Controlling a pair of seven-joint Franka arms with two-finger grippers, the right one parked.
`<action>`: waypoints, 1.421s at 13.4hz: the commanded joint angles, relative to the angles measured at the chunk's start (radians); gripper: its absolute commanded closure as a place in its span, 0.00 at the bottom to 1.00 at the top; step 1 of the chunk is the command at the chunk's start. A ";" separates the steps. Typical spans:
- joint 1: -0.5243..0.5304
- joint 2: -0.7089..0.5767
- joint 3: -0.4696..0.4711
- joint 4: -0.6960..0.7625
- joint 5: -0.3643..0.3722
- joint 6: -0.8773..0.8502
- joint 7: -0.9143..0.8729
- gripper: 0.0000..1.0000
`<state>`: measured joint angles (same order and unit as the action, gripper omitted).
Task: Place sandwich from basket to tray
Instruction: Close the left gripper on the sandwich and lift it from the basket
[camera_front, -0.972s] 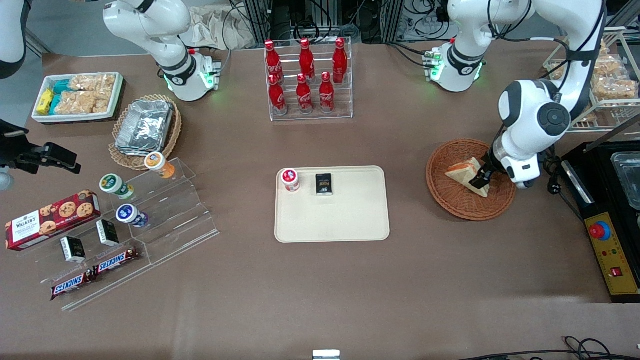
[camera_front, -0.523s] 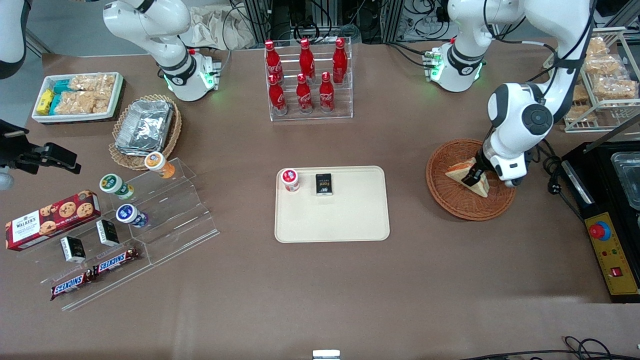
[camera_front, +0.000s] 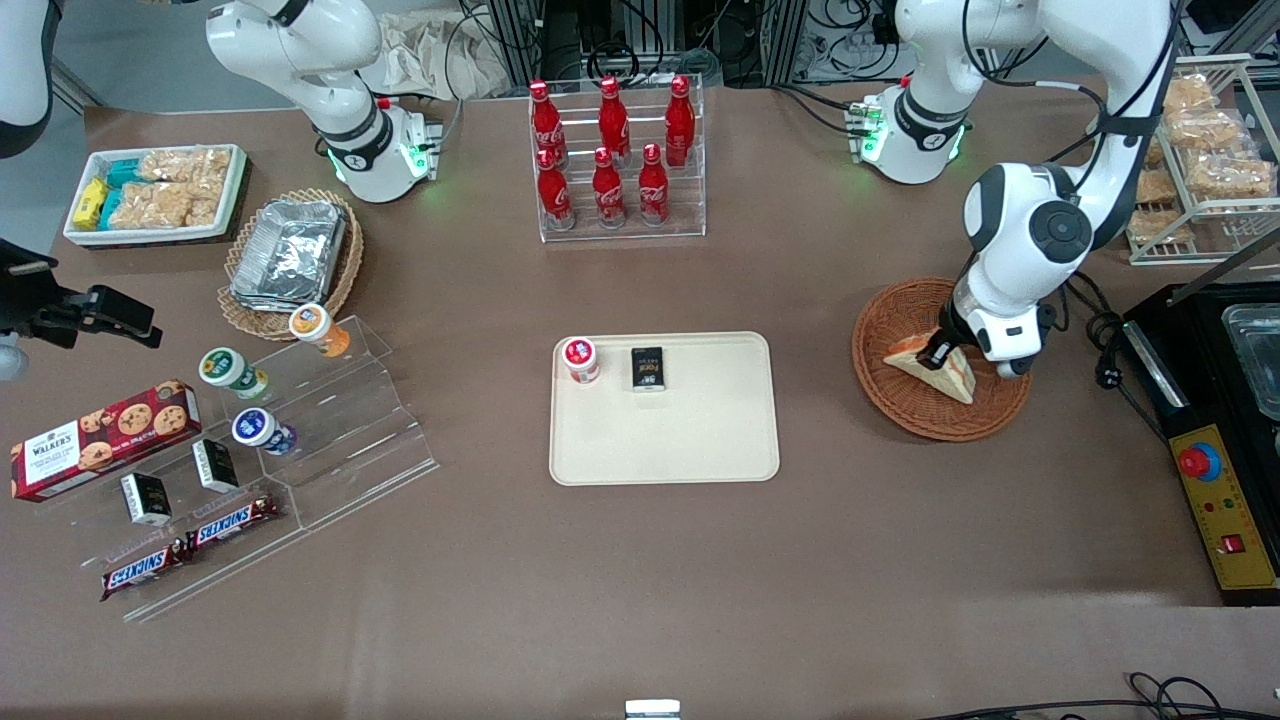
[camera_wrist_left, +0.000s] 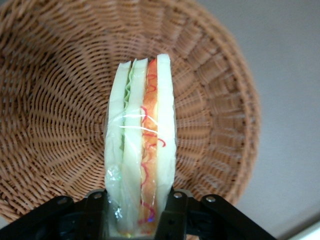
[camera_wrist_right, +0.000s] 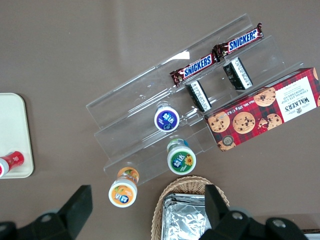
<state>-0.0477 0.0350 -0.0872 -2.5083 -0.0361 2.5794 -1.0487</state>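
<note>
Left arm's tool (camera_front: 940, 354) sits over the reddish-brown wicker basket (camera_front: 885, 385), toward the working arm's end of the surface (camera_front: 900, 560). Its two black fingers (camera_wrist_left: 98, 212) are closed against the flat bread faces of the sandwich (camera_front: 935, 369), one on each side, so the tool is holding the wedge. In the wrist view the sandwich (camera_wrist_left: 141, 150) stands on edge between the fingers, cut side facing the camera: pale bread, a green layer, more bread, then orange with red streaks, all under clear wrap. The woven floor of the basket (camera_wrist_left: 55, 115) fills the frame around and beneath the wedge; whether the sandwich touches the weave or hangs just clear of it, cannot tell. From the front, the wedge's point sticks out past the tool toward the front camera and its whole outline lies within the basket rim. The beige tray (camera_front: 700, 440) lies flat in the middle of the surface, well apart from the basket. On the tray, near the edge farther from the front camera, a small red-lidded cup (camera_front: 580, 358) and a small black packet (camera_front: 647, 368) stand side by side, not touching; the rest of the tray floor is bare.
</note>
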 joint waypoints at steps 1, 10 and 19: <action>0.003 -0.069 -0.006 0.034 0.019 -0.086 0.027 1.00; -0.003 0.008 -0.067 0.639 0.007 -0.666 0.277 1.00; -0.004 0.178 -0.370 0.700 0.172 -0.624 0.279 1.00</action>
<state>-0.0585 0.1446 -0.3998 -1.8402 0.0794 1.9349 -0.7800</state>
